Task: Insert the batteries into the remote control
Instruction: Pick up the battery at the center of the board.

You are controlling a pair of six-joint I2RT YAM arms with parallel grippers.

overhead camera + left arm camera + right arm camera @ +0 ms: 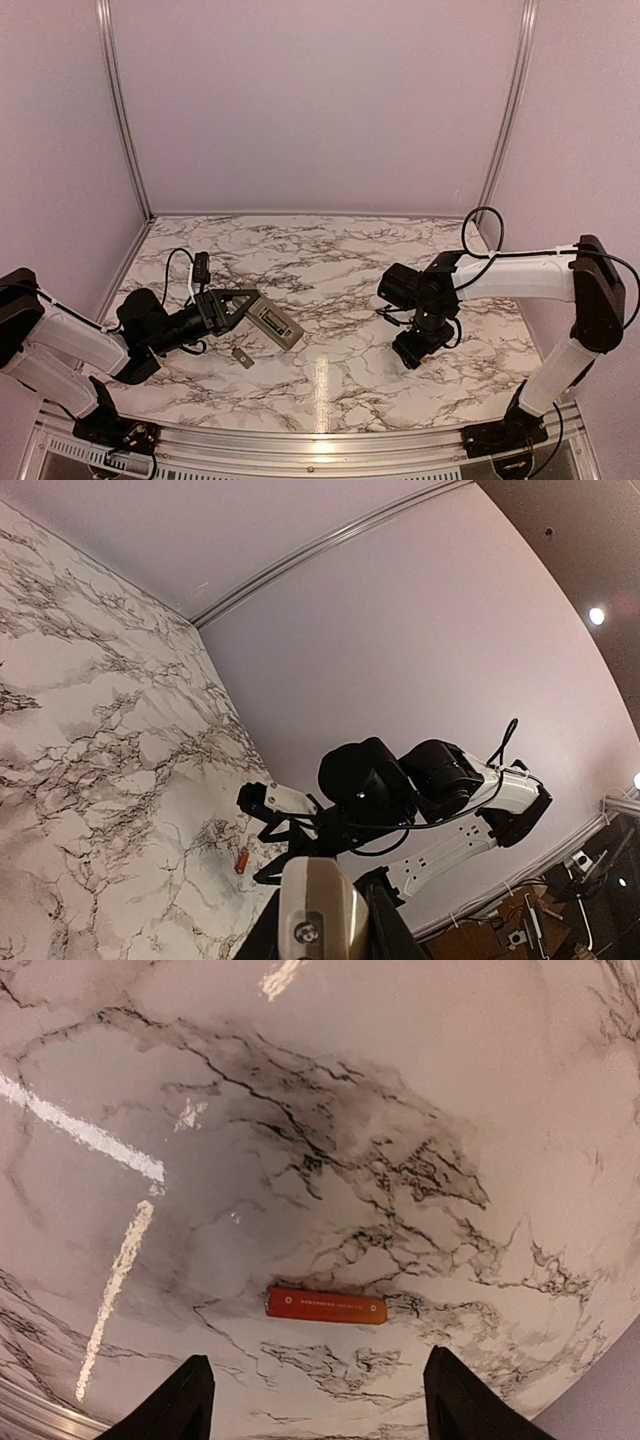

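Nearest the arm bases, a small flat grey cover piece lies on the marbled bench, just on the near side of the left arm's reach. Just beyond it, the left pincer is clamped on one end of the remote control. It holds the handset level above the bench, with the free end pointing toward the middle. In the left wrist view the gripped end sits tight between the dark fingers.

Across the bench on the right side, the right pincer points down at the surface with its jaws spread apart and nothing between them. Its two dark fingers frame the orange-red battery. The battery lies flat on the bench just past the fingertips, with its length running across the gap and touching neither finger. It is well apart from the remote control. Plain pale walls close off the far edge of the bench.
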